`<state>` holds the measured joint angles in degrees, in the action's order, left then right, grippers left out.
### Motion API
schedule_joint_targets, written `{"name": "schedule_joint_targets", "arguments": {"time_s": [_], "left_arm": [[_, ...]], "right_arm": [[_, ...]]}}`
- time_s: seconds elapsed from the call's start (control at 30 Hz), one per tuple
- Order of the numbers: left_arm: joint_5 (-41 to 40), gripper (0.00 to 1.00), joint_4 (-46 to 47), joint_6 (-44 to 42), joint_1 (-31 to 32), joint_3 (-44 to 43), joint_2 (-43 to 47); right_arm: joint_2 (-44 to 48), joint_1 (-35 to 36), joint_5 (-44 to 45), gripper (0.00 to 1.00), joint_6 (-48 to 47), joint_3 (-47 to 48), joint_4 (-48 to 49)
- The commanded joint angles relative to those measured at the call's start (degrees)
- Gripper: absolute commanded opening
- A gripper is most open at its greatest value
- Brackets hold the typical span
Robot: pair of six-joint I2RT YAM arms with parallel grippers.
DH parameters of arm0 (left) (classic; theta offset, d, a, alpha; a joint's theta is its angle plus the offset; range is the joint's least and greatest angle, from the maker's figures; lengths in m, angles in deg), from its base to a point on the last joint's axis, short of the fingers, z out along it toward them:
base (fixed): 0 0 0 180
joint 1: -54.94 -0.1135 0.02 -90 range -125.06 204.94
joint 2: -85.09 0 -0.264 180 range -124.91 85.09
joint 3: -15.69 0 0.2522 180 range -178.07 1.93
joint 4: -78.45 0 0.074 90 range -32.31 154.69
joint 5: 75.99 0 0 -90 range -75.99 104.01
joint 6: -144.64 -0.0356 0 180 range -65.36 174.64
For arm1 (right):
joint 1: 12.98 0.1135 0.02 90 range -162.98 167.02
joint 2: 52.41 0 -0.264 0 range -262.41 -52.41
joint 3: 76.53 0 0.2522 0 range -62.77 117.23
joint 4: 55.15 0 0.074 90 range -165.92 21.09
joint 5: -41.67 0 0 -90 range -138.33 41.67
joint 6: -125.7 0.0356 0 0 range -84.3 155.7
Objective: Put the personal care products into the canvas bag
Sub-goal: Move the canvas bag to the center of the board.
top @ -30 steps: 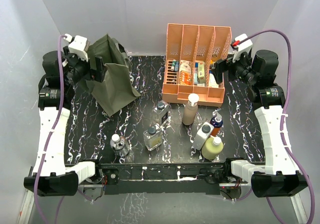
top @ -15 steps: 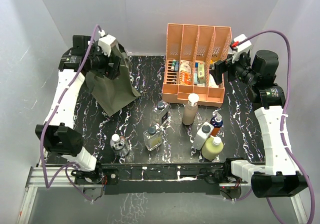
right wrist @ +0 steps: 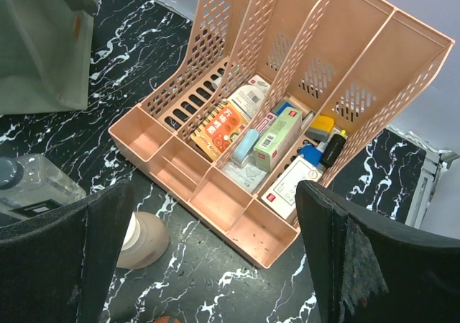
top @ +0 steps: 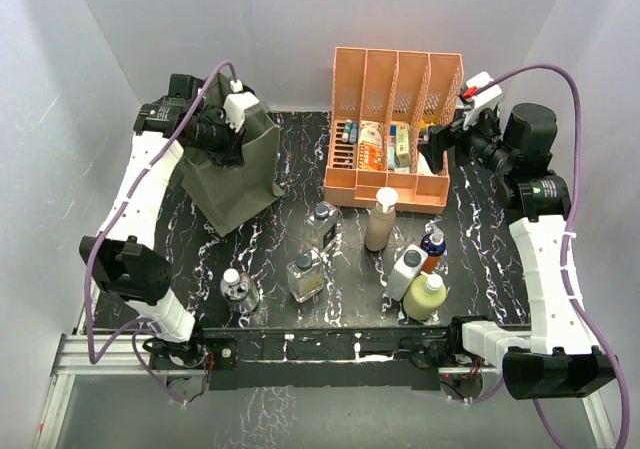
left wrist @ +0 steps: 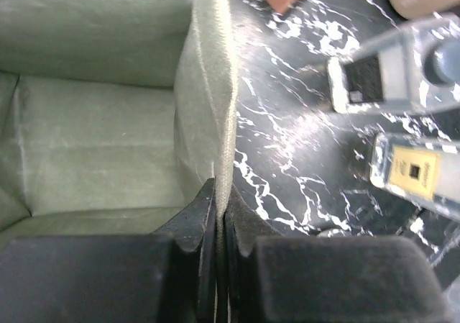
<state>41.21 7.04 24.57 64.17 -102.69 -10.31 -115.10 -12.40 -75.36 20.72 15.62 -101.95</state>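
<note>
The olive canvas bag (top: 236, 174) stands at the back left of the table. My left gripper (top: 229, 135) is shut on its right rim, and the left wrist view shows the jaws pinching that fabric edge (left wrist: 219, 193) with the bag's hollow inside (left wrist: 93, 143) to the left. Three clear glass bottles (top: 322, 224) (top: 306, 276) (top: 240, 291) stand mid-table. To their right are the tall beige bottle (top: 381, 219), the white grey-capped one (top: 405, 272), the small orange-blue one (top: 432, 247) and the pale yellow one (top: 425, 296). My right gripper (top: 432, 147) hangs open and empty above the organiser's right side.
A peach slotted file organiser (top: 392, 129) holding small boxes and tubes stands at the back centre, just behind the beige bottle (right wrist: 140, 240). Grey walls close in the black marbled table (top: 290, 184) on three sides. The arm bases sit along the near edge.
My left arm swung in over the bag and its jaws went from wide open to shut on the rim. The right arm and the bottles stayed still.
</note>
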Motion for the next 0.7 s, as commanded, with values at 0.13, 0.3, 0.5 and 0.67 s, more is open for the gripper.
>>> {"name": "schedule_joint_targets", "arguments": {"time_s": [0.13,0.3,0.5,0.67], "left_arm": [[14.49,0.0,-12.16,-15.58,3.87,4.11,8.99],[13.91,0.0,-12.89,-16.39,7.61,4.62,7.19],[9.11,0.0,-4.52,-13.54,7.91,6.96,10.03],[5.55,0.01,1.73,-11.27,7.97,10.05,12.05]], "right_arm": [[0.63,-0.4,-2.65,0.99,-0.06,-0.41,2.1],[0.89,-0.4,-3.29,0.99,0.04,-0.85,2.06],[1.52,-0.4,-2.62,0.99,-0.39,-1.56,1.81],[1.39,-0.4,-2.88,0.99,-0.57,-1.54,1.69]]}}
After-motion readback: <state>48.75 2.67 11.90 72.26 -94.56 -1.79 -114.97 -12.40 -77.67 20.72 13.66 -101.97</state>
